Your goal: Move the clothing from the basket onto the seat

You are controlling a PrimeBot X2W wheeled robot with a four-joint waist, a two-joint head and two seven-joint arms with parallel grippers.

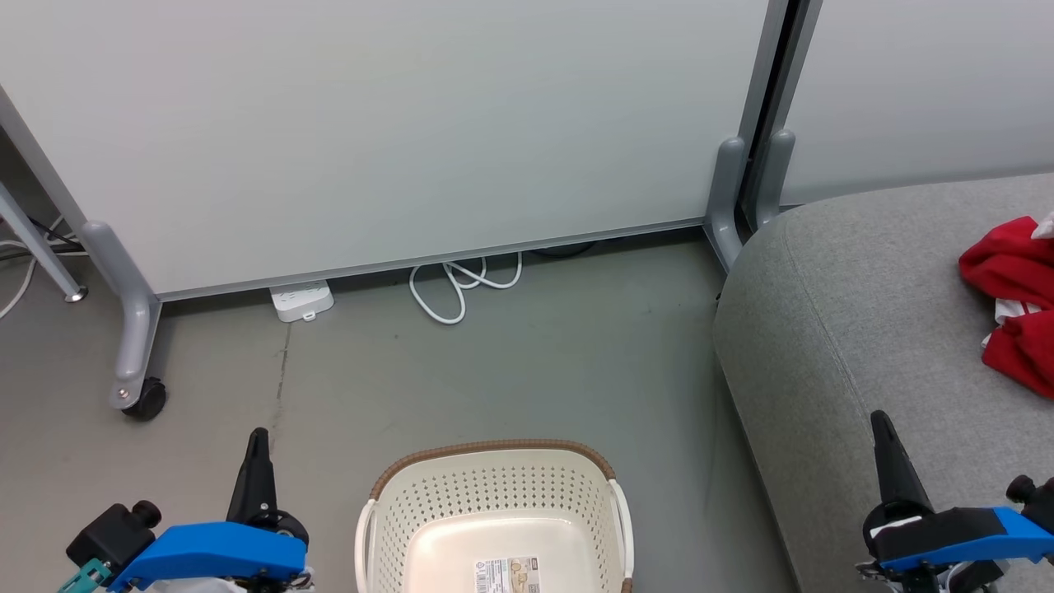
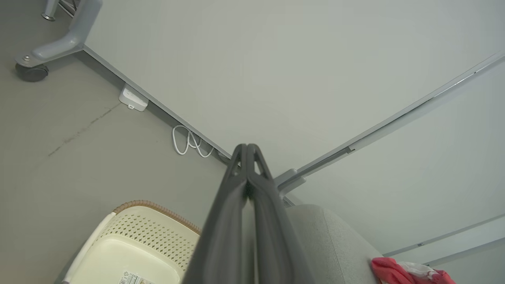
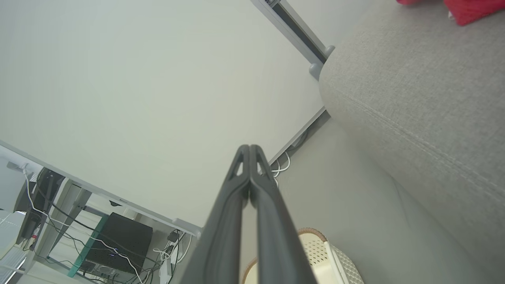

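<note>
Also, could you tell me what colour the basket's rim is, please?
The rim is woven-look brown, best seen in the head view.

clothing (image 1: 1009, 268): bright red with a white patch
basket (image 1: 494, 494): cream-white, perforated in dotted rows; brown woven-look rim (sticker (image 1: 510, 574) print too small to read)
seat (image 1: 856, 329): light grey weave
floor (image 1: 510, 379): dull grey
cable (image 1: 465, 282): white
partition (image 1: 412, 123): pale grey-white, plain
</note>
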